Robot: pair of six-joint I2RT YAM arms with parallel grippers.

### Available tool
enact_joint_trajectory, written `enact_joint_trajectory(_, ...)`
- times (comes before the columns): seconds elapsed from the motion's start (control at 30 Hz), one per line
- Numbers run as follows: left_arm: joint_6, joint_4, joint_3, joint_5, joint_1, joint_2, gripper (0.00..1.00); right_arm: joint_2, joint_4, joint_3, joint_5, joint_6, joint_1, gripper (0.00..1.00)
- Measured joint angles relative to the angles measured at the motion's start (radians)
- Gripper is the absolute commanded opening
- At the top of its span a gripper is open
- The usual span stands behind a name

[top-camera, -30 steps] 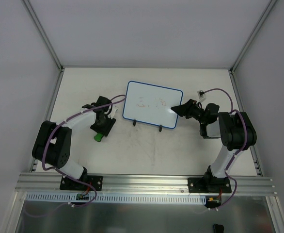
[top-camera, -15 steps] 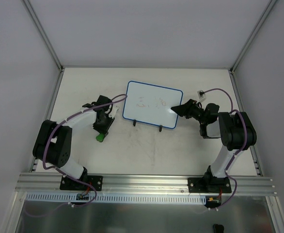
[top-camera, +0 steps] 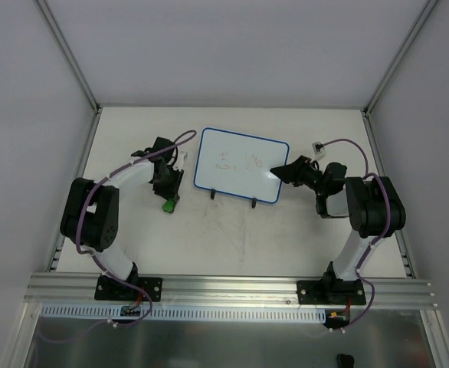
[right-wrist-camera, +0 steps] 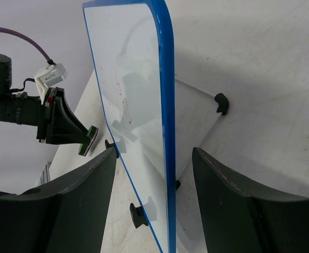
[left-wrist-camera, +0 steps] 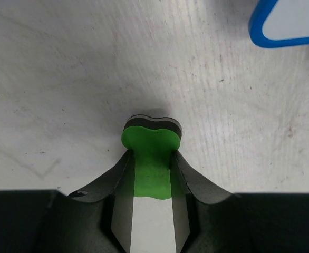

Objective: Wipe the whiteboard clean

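Observation:
The whiteboard (top-camera: 238, 164) stands tilted on two black feet at mid table, white with a thin blue rim and faint red scribbles. A small green eraser (left-wrist-camera: 152, 138) with a dark backing is pinched at its waist by my left gripper (left-wrist-camera: 151, 154), just left of the board's lower left corner (left-wrist-camera: 281, 23). From above, that left gripper (top-camera: 167, 193) carries the eraser (top-camera: 168, 205) at its tip. My right gripper (right-wrist-camera: 154, 153) is open, its fingers straddling the whiteboard's (right-wrist-camera: 138, 95) right edge with a gap on each side.
Aluminium posts and grey walls enclose the table (top-camera: 232, 245) on three sides. The board's black feet (top-camera: 253, 203) rest in front of it. Both arm bases sit on the rail at the near edge (top-camera: 232, 287).
The left gripper has shut on the green eraser and carried it right and farther away, toward the board's left edge. The right arm and the board have not moved.

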Motion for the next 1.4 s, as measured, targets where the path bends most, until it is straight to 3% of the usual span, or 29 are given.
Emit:
enact_joint_trajectory(0.3, -0.104, 0.004, 0.021, -0.014, 0.01, 0.026, 0.0, 0.0, 0.001, 0.007, -0.003, 0.016, -0.01, 0.6)
enact_joint_trajectory(0.5, -0.174, 0.007, 0.02, -0.041, 0.023, -0.138, 0.0, 0.0, 0.002, 0.006, -0.003, 0.018, -0.034, 0.56)
enact_joint_trajectory(0.57, -0.201, 0.01, 0.02, -0.041, 0.023, -0.207, 0.0, 0.0, 0.001, 0.004, -0.006, 0.018, -0.039, 0.48)
enact_joint_trajectory(0.87, -0.264, 0.014, 0.02, -0.025, 0.023, -0.341, 0.0, 0.002, 0.002, 0.003, -0.039, 0.024, -0.041, 0.48)
enact_joint_trajectory(1.17, -0.282, 0.031, 0.02, 0.037, 0.023, -0.364, 0.0, 0.027, 0.002, 0.006, -0.056, 0.027, -0.037, 0.31)
enact_joint_trajectory(1.33, -0.313, 0.052, 0.011, 0.045, 0.023, -0.368, 0.0, 0.037, 0.006, 0.008, -0.066, 0.037, -0.036, 0.28)
enact_joint_trajectory(1.4, -0.322, 0.077, -0.003, 0.059, 0.023, -0.374, 0.0, 0.037, 0.007, 0.01, -0.07, 0.037, -0.036, 0.21)
